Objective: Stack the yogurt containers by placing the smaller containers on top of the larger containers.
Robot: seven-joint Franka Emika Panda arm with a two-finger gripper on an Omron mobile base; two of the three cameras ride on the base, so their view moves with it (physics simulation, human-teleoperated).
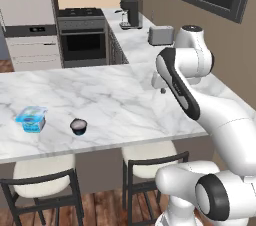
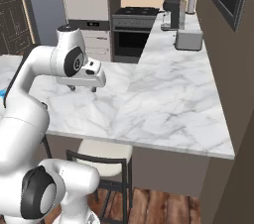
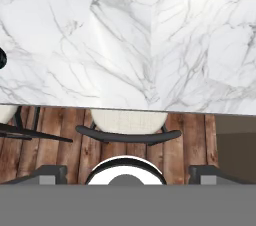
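Marble surface (image 1: pixel 125 95) carries the blue tub (image 1: pixel 31 119) and one dark cup (image 1: pixel 78 126) apart, nothing stacked, my hand (image 2: pixel 83 88) wide and empty.

the light-blue tub (image 1: pixel 31 119) sits upright on the marble counter near its front edge, its wider rimmed top facing up. just beside it, apart, stands one small dark round cup (image 1: pixel 78 126) with a pale top, also upright.
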